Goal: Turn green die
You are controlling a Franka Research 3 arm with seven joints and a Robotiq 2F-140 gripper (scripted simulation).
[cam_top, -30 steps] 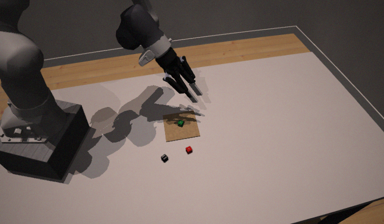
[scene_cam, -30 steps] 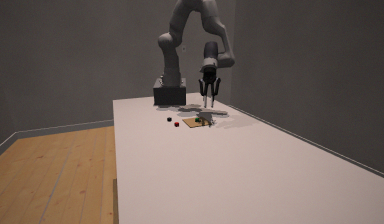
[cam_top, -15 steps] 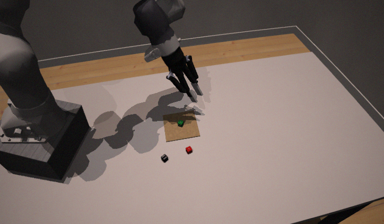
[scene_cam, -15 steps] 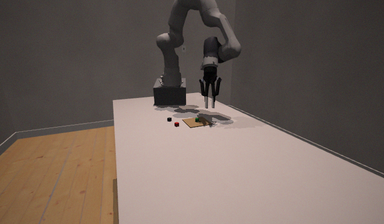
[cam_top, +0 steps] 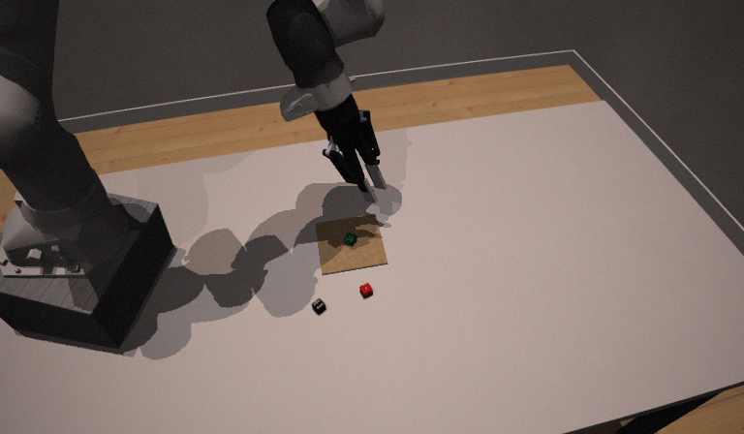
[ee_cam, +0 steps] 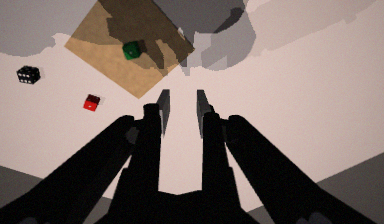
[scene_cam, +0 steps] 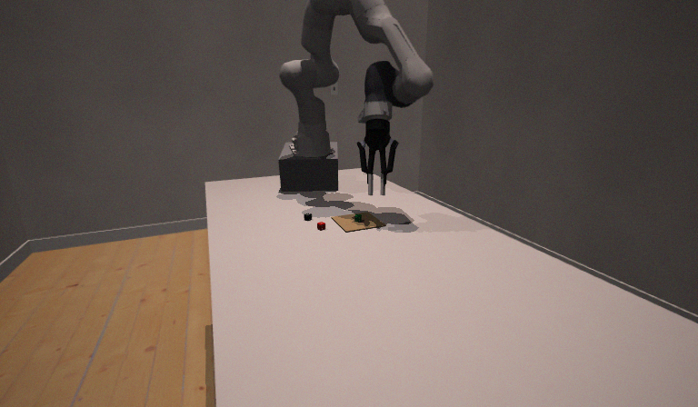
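The green die [cam_top: 350,237] lies on the tan mat [cam_top: 352,247], in the mat's far half and in shadow; its top face is too small to read. It also shows in the exterior view [scene_cam: 358,217] and in the wrist view [ee_cam: 131,50] on the mat [ee_cam: 127,44]. My gripper [cam_top: 374,191] hangs above the table just beyond the mat's far corner, fingers pointing down, well above the die. The fingers stand a narrow gap apart with nothing between them. In the exterior view the gripper [scene_cam: 376,192] is clearly off the table.
A red die [cam_top: 365,290] and a black die [cam_top: 319,306] lie on the white table in front of the mat, apart from each other. The robot base [cam_top: 71,264] stands at the left. The table's far edge runs behind the gripper.
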